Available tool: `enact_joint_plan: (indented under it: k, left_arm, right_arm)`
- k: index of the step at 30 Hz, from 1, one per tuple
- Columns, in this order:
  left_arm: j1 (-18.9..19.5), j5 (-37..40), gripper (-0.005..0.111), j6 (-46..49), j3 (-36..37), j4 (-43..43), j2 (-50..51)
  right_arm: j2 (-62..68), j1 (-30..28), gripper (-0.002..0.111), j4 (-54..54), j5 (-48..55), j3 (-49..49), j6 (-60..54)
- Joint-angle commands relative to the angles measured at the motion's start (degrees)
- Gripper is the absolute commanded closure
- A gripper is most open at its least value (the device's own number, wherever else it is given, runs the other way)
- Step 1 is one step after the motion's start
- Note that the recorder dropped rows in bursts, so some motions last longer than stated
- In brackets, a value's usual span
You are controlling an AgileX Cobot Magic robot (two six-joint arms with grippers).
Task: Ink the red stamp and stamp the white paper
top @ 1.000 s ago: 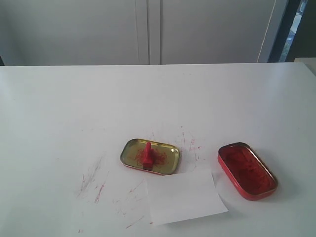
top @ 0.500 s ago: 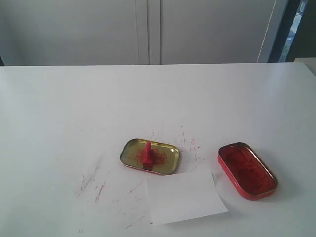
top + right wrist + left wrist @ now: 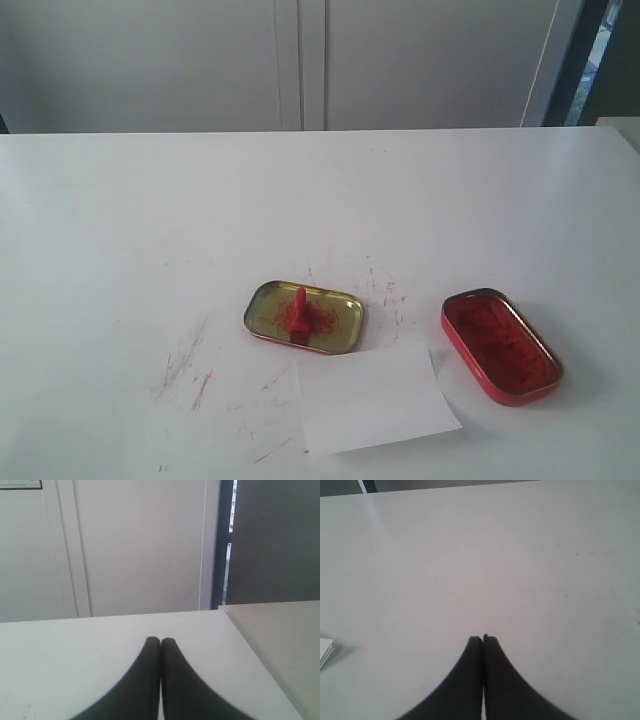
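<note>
The red stamp [image 3: 299,312] stands upright, knob up, inside the gold oblong tin [image 3: 340,331] smeared with red. The small white paper [image 3: 372,399] lies just in front of that tin, nearer the table's front edge. To its right sits the red oblong tin [image 3: 500,345] filled with red ink. Neither gripper shows in the exterior view. In the left wrist view my left gripper [image 3: 483,638] is shut over bare table. My right gripper [image 3: 160,640] is shut too, empty, over bare table near a corner. None of the task's things appear in either wrist view.
The white table top is scribbled with red streaks between and left of the tins. Grey cabinet doors [image 3: 300,60] stand behind the table. A small white object [image 3: 324,650] shows at the edge of the left wrist view.
</note>
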Motion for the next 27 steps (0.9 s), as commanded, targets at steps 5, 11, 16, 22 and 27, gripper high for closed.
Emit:
enact_joint_plan:
  k: [5, 11, 16, 22, 27]
  left_arm:
    - [0.1, 0.2, 0.107, 0.0, 0.3, 0.0, -0.2]
    - [0.1, 0.2, 0.107, 0.0, 0.3, 0.0, -0.2]
    - [0.1, 0.2, 0.107, 0.0, 0.3, 0.0, -0.2]
    - [0.1, 0.2, 0.107, 0.0, 0.3, 0.0, -0.2]
    - [0.1, 0.2, 0.107, 0.0, 0.3, 0.0, -0.2]
  right_arm:
    - [6.6, -0.3, 0.108, 0.4, 6.8, -5.0, 2.0]
    - [15.5, -0.3, 0.108, 1.6, 11.0, -10.2, 5.4]
    - [24.2, -0.3, 0.108, 1.9, 20.9, -17.0, 5.4]
    - [32.9, -0.3, 0.108, 4.5, 28.6, -23.5, 5.4]
    - [38.4, -0.3, 0.108, 6.6, 27.4, -24.1, 4.5]
